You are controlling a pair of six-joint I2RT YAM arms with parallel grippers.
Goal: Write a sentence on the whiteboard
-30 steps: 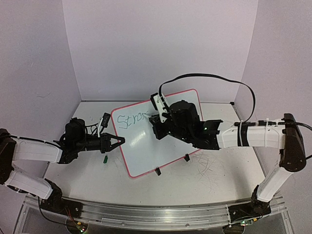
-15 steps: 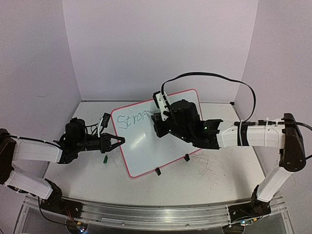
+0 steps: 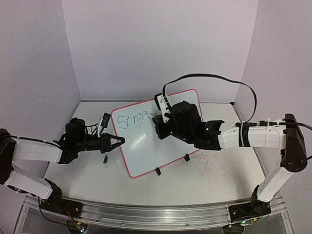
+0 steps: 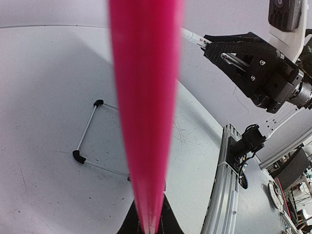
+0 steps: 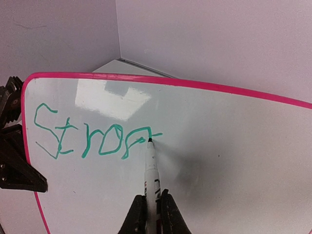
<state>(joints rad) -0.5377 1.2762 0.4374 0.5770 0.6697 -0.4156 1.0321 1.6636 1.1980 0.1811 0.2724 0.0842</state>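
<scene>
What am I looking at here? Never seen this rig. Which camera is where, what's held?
Two robot arms bolted to a table, each ending in a two-finger gripper. The wide picture looks down from above and behind them; the other two come from a camera on each wrist. The left gripper is shut on the pink rim of the whiteboard, seen up close in its wrist view. The right gripper is shut on a marker, tip at the end of green writing: "Stron" plus a part-made letter.

Robot lab cell: plain lilac walls beyond left gripper, white bench under it, alu mounting rail behind it
</scene>
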